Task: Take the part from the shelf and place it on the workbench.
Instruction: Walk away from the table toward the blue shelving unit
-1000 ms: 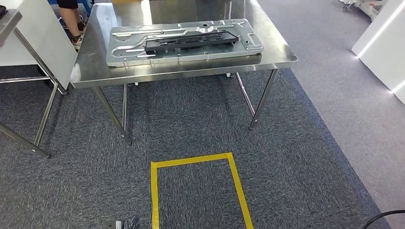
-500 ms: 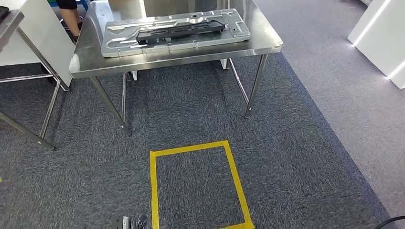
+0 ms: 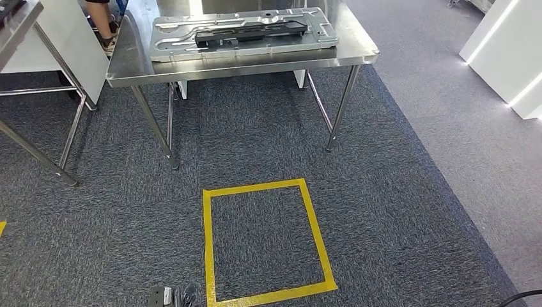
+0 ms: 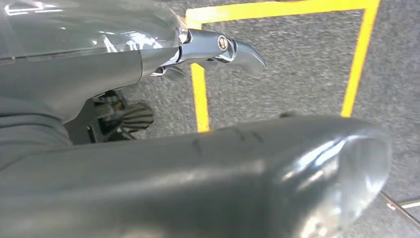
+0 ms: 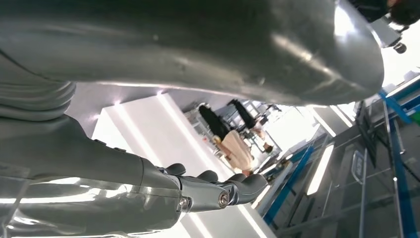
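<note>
We see the black part (image 3: 249, 32) lying on a big metal plate (image 3: 172, 45) on the tabletop (image 3: 358, 54), far ahead, its long side running left to right. Our left robot hand (image 4: 218, 52) and right robot hand (image 5: 218, 191) hang loose, holding nothing, neither nearer.

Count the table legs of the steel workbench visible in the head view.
4: two front legs, one left and one right, and two partly hidden behind them, and. All stand on the carpet under the workbench.
</note>
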Available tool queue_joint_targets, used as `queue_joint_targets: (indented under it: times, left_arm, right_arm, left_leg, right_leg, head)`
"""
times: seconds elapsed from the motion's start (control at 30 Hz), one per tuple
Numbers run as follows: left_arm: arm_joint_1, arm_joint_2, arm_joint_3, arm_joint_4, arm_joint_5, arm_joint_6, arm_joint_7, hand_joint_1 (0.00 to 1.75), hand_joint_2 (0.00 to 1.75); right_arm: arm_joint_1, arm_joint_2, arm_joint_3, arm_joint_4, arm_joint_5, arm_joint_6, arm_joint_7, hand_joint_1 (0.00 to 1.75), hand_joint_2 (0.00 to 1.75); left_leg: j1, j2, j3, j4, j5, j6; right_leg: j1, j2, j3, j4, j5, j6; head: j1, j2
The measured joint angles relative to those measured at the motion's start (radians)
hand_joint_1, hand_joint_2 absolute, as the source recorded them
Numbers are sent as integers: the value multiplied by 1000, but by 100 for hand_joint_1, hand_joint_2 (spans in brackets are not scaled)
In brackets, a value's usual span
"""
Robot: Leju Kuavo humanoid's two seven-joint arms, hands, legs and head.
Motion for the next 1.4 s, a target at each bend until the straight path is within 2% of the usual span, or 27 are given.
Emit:
queue_joint_targets:
  times: [0.03,0.1,0.13,0.17,0.2,0.27,0.33,0.37,0.43,0.47,0.5,0.53,0.63,0.7,0.77,0.83,0.9,0.97,1.0,1.03,1.07,1.13,1.2,1.23,1.3,1.37,1.4]
  left_arm:
    - [1,1,-1,0,1,2,0,0,0]
    - [2,1,-2,0,4,6,2,0,0]
    - [2,2,-2,0,5,8,2,0,0]
    - [3,3,-2,0,8,10,2,0,0]
    - [3,5,-2,0,10,12,1,0,0]
    - [5,7,-2,0,17,17,0,0,0]
    - [5,8,-2,0,22,23,-3,0,0]
    - [6,8,-2,0,24,25,-4,0,0]
    - [9,10,-2,0,26,27,-5,0,0]
    - [12,11,-2,0,27,28,-5,0,0]
    - [15,12,-2,1,28,30,-5,0,0]
    - [17,13,-2,1,30,32,-5,0,0]
    - [19,14,-2,2,37,42,-8,0,0]
    - [19,15,-2,3,41,46,-11,0,0]
    - [20,15,-2,3,43,47,-12,0,0]
    - [21,16,-2,3,43,47,-12,0,0]
    - [21,15,-2,3,43,46,-12,0,0]
    - [23,15,-2,3,43,45,-10,0,0]
    - [25,15,-2,3,43,45,-8,0,0]
    - [26,15,-2,3,42,45,-7,0,0]
    - [26,15,-2,3,42,45,-6,0,0]
    - [25,14,-2,3,42,45,-6,0,0]
    - [23,14,-2,3,41,45,-6,0,0]
    - [23,14,-2,3,41,45,-6,0,0]
    - [24,14,-2,4,40,44,-5,0,0]
    - [24,14,-2,4,39,45,-3,0,0]
    - [23,14,-2,4,38,45,-1,0,0]
  right_arm:
    - [0,3,4,0,5,-7,-2,0,0]
    - [0,7,16,1,9,-17,-5,0,0]
    - [0,8,24,1,7,-20,-7,0,0]
    - [0,11,33,2,6,-23,-11,0,0]
    - [1,13,43,3,5,-28,-14,0,0]
    - [5,15,62,5,5,-43,-19,0,0]
    - [7,15,76,5,3,-59,-24,0,0]
    - [7,15,83,5,2,-66,-28,0,0]
    - [8,15,96,6,1,-73,-34,0,0]
    - [9,15,102,7,4,-77,-37,0,0]
    - [10,15,107,8,8,-83,-38,0,0]
    - [11,15,112,9,13,-90,-38,0,0]
    - [12,9,132,15,42,-117,-37,0,0]
    - [11,-3,151,22,72,-148,-35,0,0]
    - [8,-18,171,29,98,-181,-29,0,0]
    - [5,-33,187,36,110,-204,-19,0,0]
    - [4,-46,200,41,114,-216,-13,0,0]
    - [8,-51,212,45,123,-226,-10,0,0]
    - [10,-52,218,46,129,-229,-8,0,0]
    - [13,-52,223,46,135,-232,-6,0,0]
    - [15,-52,228,46,140,-234,-5,0,0]
    - [17,-52,235,46,146,-235,-5,0,0]
    - [21,-52,242,46,148,-237,-4,0,0]
    - [22,-52,245,46,149,-238,-4,0,0]
    - [24,-52,250,45,155,-244,-2,0,0]
    - [24,-51,253,42,167,-248,1,0,0]
    - [24,-49,254,41,174,-249,2,0,0]
  left_leg:
    - [0,4,-7,6,2,-1]
    - [-1,14,-17,19,1,-5]
    - [-3,19,-20,26,-1,-9]
    - [-6,25,-23,31,-3,-14]
    - [-8,31,-24,34,-4,-19]
    - [-9,41,-26,37,-7,-30]
    - [-6,25,-40,70,-33,-43]
    - [-4,10,-62,117,-62,-49]
    - [1,-10,-127,259,-133,-55]
    - [2,-12,-156,321,-154,-56]
    - [3,-12,-168,347,-155,-56]
    - [3,-12,-163,336,-137,-54]
    - [2,-15,-67,131,-34,-41]
    - [-1,-18,-36,49,-9,-32]
    - [-2,-24,-39,42,-5,-24]
    - [1,-30,-37,34,7,-11]
    - [5,-37,-38,28,16,-3]
    - [4,-45,-45,30,20,0]
    - [4,-50,-48,32,21,0]
    - [4,-56,-50,34,21,-1]
    - [4,-63,-51,37,21,-2]
    - [3,-79,-53,43,19,-5]
    - [2,-95,-59,49,19,-13]
    - [2,-102,-64,50,21,-19]
    - [3,-112,-71,51,22,-31]
    - [1,-86,-87,85,-3,-44]
    - [2,-65,-109,133,-33,-49]
  right_leg:
    - [-1,-2,28,-30,16,0]
    - [-1,-23,119,-167,62,-4]
    - [2,-34,154,-226,77,-12]
    - [6,-41,171,-260,83,-21]
    - [10,-42,174,-271,81,-31]
    - [9,-25,168,-271,87,-45]
    - [4,-14,164,-275,94,-58]
    - [2,-11,161,-277,97,-64]
    - [4,-3,153,-276,100,-70]
    - [4,1,150,-275,102,-71]
    - [5,4,148,-274,103,-71]
    - [5,7,147,-273,103,-71]
    - [8,13,148,-269,104,-67]
    - [11,12,144,-267,107,-57]
    - [11,9,142,-269,111,-43]
    - [7,6,137,-255,98,-31]
    - [4,6,100,-166,40,-21]
    - [3,6,39,-29,-28,-14]
    - [3,6,20,13,-39,-12]
    - [3,7,21,16,-30,-12]
    - [3,8,42,-22,-3,-13]
    - [1,35,118,-164,59,-17]
    - [2,61,162,-256,83,-25]
    - [4,63,165,-265,80,-30]
    - [4,42,163,-268,85,-41]
    - [1,22,165,-275,89,-55]
    - [0,10,165,-278,90,-61]
  head:
    - [0,0]
    - [0,0]
    - [0,0]
    - [0,0]
    - [0,0]
    - [0,0]
    - [0,0]
    - [0,0]
    - [0,0]
    - [0,0]
    - [0,0]
    - [0,0]
    - [0,0]
    - [0,0]
    - [0,0]
    - [0,0]
    - [0,0]
    - [0,0]
    - [0,0]
    - [0,0]
    - [0,0]
    - [0,0]
    - [0,0]
    - [0,0]
    - [0,0]
    - [0,0]
    - [-1,0]
